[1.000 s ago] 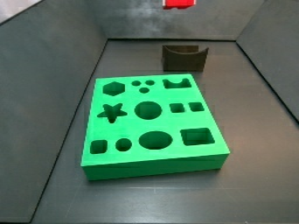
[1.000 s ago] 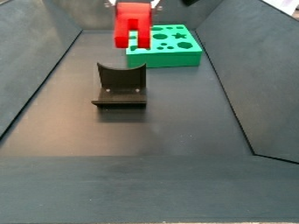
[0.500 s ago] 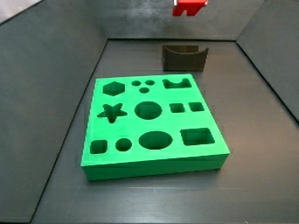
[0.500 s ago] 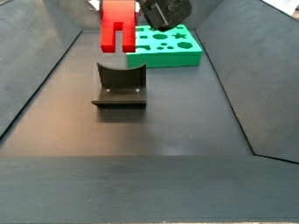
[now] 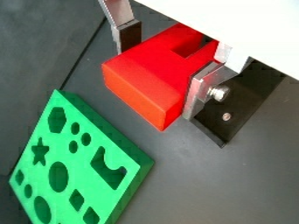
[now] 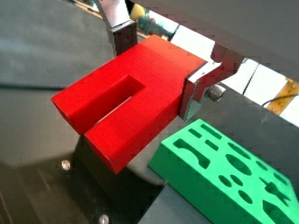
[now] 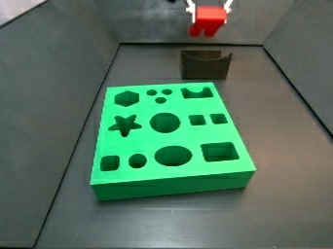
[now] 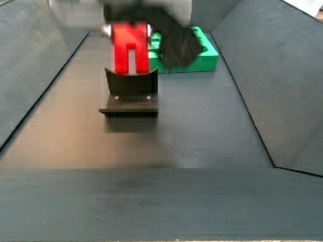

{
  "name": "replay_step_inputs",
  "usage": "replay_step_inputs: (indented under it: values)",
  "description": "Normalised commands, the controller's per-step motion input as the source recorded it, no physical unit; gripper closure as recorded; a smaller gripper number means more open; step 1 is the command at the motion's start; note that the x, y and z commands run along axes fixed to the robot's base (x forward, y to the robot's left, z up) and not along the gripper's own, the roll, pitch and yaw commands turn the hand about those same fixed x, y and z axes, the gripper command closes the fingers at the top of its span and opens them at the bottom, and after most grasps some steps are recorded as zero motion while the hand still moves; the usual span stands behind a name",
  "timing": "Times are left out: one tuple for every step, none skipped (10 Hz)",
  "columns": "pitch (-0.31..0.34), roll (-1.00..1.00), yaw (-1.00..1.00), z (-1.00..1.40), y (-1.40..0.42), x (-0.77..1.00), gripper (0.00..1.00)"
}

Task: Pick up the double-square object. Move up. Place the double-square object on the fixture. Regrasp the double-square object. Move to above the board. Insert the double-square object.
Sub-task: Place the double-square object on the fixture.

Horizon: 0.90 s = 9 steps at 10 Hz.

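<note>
Gripper (image 5: 163, 54) is clamped on the double-square object (image 5: 155, 80); silver finger plates w/ dark pads press both sides of the red piece in both wrist views, so jaws are closed down to the piece's width, nothing else held. In a wrist view the slot in the red piece (image 6: 122, 101) faces out, away from the fingers (image 6: 201, 87).

Location: piece hangs in the air right above the fixture (image 8: 128, 93), not yet seated as far as I can judge. In a side view the red piece (image 8: 128, 47) sits just over the fixture's notch, gripper body above is motion-blurred. In a side view from the board end, red piece (image 7: 208, 15) is high at the back, fixture (image 7: 205, 63) below it, apart. Fixture base plate w/ screws shows under the piece in a wrist view (image 5: 232, 109).

Board (image 7: 169, 136) lies flat on the floor, near the fixture but not touching, all holes empty.

Step, my read: placing on fixture, pick + move up look done. Next move prob needs a straight descent keeping the piece lined up w/ the notch, then release once it rests, then regrasp. Risk: off-centre contact could tip the piece off the bracket.
</note>
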Motion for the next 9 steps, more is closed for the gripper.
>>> replay_step_inputs:
  values:
    - [0.205, -0.64, -0.17, -1.00, 0.14, 0.15, 1.00]
    - [0.142, -0.40, -0.20, -1.00, 0.14, 0.16, 1.00]
    - [0.109, -0.29, -0.21, -1.00, 0.14, 0.17, 1.00]
    - [0.045, -0.17, -0.20, -0.88, 0.12, 0.16, 1.00]
    - [0.029, -0.14, -0.20, -0.72, 0.11, 0.14, 1.00]
    - [0.005, -0.10, -0.17, -0.44, 0.08, 0.11, 1.00]
    - [-0.013, -0.07, -0.13, -0.24, 0.07, 0.08, 1.00]
    - [-0.023, -0.06, -0.11, -0.24, 0.06, 0.07, 1.00]
    - [-0.023, -0.06, -0.09, -0.24, 0.06, 0.07, 1.00]
